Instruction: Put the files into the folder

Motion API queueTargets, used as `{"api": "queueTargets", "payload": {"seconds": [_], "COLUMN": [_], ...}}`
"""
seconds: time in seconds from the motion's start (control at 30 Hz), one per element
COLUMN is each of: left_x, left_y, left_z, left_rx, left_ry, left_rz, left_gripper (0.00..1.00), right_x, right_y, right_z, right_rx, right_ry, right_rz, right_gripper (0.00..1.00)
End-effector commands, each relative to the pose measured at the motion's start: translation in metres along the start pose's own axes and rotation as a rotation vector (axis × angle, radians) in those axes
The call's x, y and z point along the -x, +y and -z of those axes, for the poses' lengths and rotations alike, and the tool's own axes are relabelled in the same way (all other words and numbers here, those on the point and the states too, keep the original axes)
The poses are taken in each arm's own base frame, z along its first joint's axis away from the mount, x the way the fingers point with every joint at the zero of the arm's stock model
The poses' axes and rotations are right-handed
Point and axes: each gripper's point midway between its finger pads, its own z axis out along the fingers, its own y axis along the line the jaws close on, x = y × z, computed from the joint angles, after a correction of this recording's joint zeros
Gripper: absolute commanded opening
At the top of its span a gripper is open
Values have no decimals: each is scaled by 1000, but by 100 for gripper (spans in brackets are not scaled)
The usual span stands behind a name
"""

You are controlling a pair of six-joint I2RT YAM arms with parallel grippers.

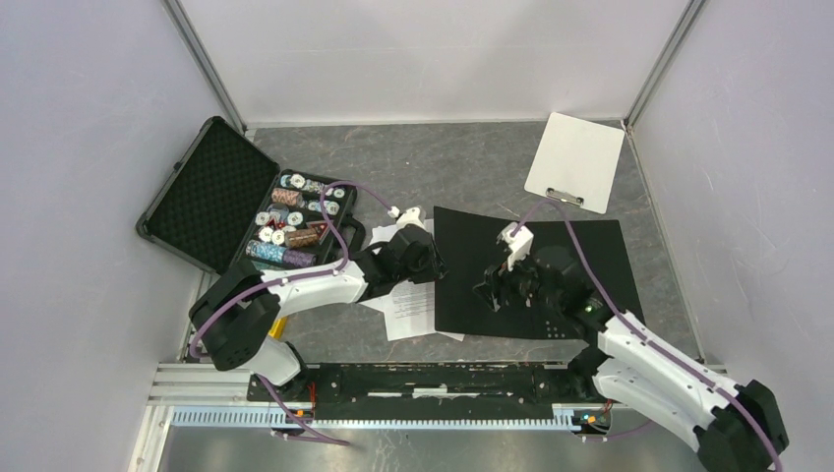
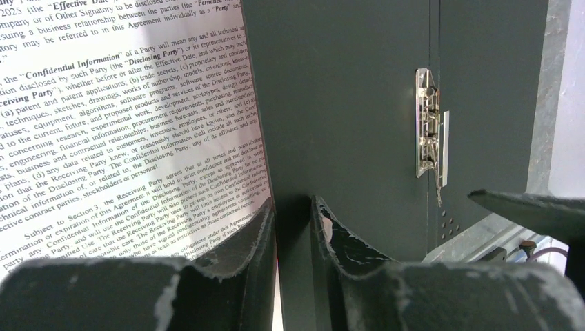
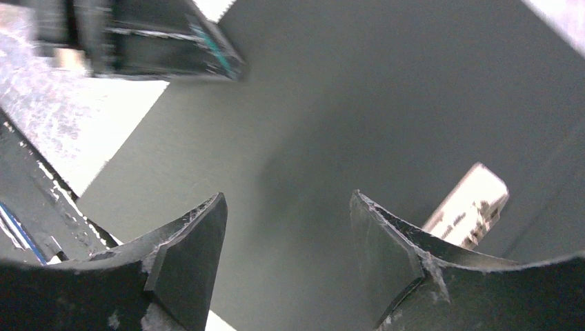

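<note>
Currently the folder (image 1: 580, 265) lies open on the table (image 1: 443, 167), right of centre, black inside facing up. None of its outer cover is visible. The metal clip (image 2: 431, 131) at the spine shows clearly in the left wrist view; in the right wrist view it is blurred.

The files (image 1: 408, 313) lie at the folder's near-left corner. Their right portion is covered by the folder's left flap and their far part by the left arm, so the number of sheets cannot be determined. The dense print is legible only in the left wrist view.

The left gripper (image 2: 293, 210) is almost closed, and the folder's left edge runs into the narrow gap between its fingers. It appears clamped on that edge, with the files just to its left.

The right gripper (image 3: 288, 200) has its fingers spread wide over the folder's black interior and holds nothing. Whether the tips touch the surface cannot be determined.

A white clipboard (image 1: 575, 157) lies at the far right. A black case (image 1: 211, 192) of chips (image 1: 290, 231) stands open at the far left.
</note>
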Motion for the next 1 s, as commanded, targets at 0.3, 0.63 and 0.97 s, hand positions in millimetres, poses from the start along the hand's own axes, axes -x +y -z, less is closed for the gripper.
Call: {"api": "queueTargets", "payload": {"seconds": [0.3, 0.63, 0.97], "left_x": [17, 32, 38], "left_y": [-13, -10, 4], "left_z": [16, 13, 7], "left_rx": [-17, 22, 73], "left_ry": [-24, -51, -74], "left_rz": [31, 80, 82], "left_gripper": [4, 2, 2], "right_x": [20, 4, -11], "right_y": [64, 88, 108], "right_z": [4, 9, 3], "right_rx": [-19, -143, -97], "right_ry": [-355, -362, -345], "right_rz": [573, 831, 897], "right_gripper": [81, 87, 86]}}
